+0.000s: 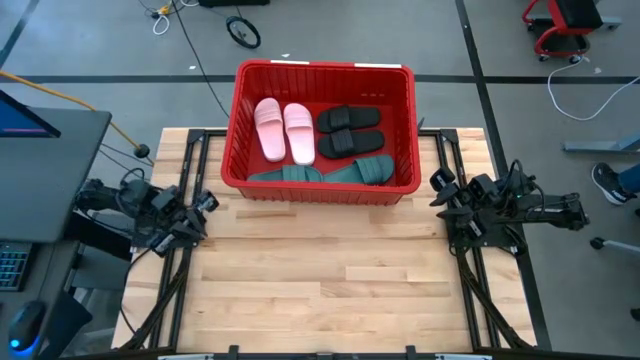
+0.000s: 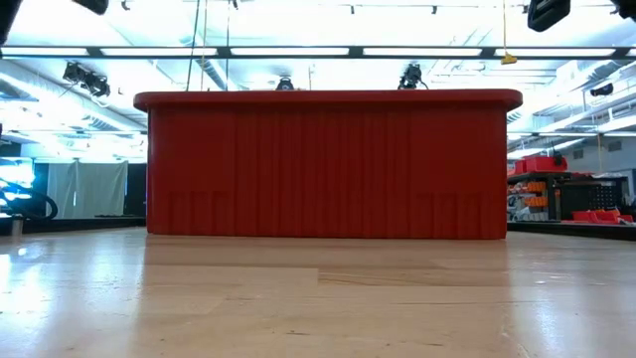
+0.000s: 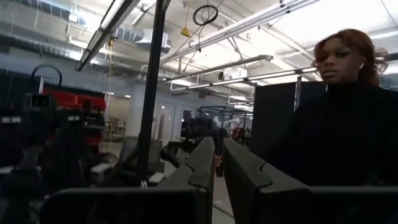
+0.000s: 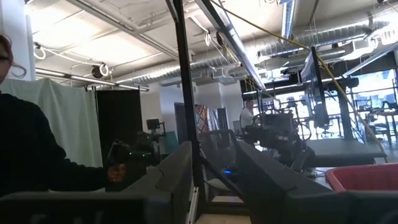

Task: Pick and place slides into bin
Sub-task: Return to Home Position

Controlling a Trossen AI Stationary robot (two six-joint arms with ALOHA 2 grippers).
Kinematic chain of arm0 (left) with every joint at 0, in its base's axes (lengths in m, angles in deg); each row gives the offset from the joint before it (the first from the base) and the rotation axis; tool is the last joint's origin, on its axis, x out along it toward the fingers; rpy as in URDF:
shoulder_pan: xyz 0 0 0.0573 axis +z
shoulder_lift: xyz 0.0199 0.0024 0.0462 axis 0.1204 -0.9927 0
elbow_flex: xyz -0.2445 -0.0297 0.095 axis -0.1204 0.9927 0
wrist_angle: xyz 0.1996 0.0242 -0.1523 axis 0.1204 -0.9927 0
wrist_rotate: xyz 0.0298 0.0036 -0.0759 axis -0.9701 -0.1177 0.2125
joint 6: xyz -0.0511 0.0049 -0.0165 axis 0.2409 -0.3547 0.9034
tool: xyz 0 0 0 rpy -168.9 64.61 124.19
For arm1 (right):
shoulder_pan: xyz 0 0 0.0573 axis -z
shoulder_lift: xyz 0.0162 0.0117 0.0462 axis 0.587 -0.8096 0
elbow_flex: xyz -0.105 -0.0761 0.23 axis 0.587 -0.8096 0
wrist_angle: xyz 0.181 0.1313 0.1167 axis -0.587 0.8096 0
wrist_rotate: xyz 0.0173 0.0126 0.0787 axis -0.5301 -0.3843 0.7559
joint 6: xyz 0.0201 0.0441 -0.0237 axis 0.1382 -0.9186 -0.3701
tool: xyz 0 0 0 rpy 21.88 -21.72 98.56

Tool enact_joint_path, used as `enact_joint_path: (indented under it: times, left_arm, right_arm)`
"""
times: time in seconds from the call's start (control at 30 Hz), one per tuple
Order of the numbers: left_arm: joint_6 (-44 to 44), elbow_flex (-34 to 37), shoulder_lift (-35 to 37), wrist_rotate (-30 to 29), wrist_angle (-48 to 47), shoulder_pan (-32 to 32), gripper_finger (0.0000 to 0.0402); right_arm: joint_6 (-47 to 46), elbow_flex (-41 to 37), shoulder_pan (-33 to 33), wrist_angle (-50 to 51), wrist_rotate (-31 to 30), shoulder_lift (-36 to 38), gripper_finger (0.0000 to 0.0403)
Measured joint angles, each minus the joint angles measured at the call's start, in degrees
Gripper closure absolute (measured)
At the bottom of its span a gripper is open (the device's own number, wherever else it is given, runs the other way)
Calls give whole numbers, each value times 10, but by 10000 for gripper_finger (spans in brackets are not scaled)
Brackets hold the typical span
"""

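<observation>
All six slides lie inside the red bin (image 1: 325, 68): the pale pink pair (image 1: 283, 130) side by side at the bin's left end, the black pair (image 1: 350, 131) just beside them toward its right end, and the two dark green slides (image 1: 325, 173) laid end to end along the bin's near wall. No slide shows on the wooden table (image 1: 330, 280) in front of the bin or to either side of it, so the placing looks complete. Judging by this, only parking the arms is left. The left gripper (image 1: 203, 204) sits off the bin's near left corner, folded back over the table edge. Its fingers are drawn almost together with only a slit between them, holding nothing. The right gripper (image 1: 440, 186) sits off the bin's near right corner, its fingers parted and empty. Neither gripper touches the bin.
</observation>
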Motion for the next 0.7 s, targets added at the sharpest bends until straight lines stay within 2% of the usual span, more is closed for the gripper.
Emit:
enact_joint_path:
  times: [0.2,0.37,0.57,0.7]
  left_arm:
    - [23,47,0,0,24,0,370]
    - [31,95,0,-9,90,0,376]
    - [36,102,0,-54,77,0,369]
    - [36,102,0,-87,53,0,363]
  right_arm:
    - [0,0,0,6,0,0,273]
    - [0,0,0,12,-1,0,273]
    - [-1,0,0,21,-1,0,273]
    - [-1,0,0,44,-22,0,273]
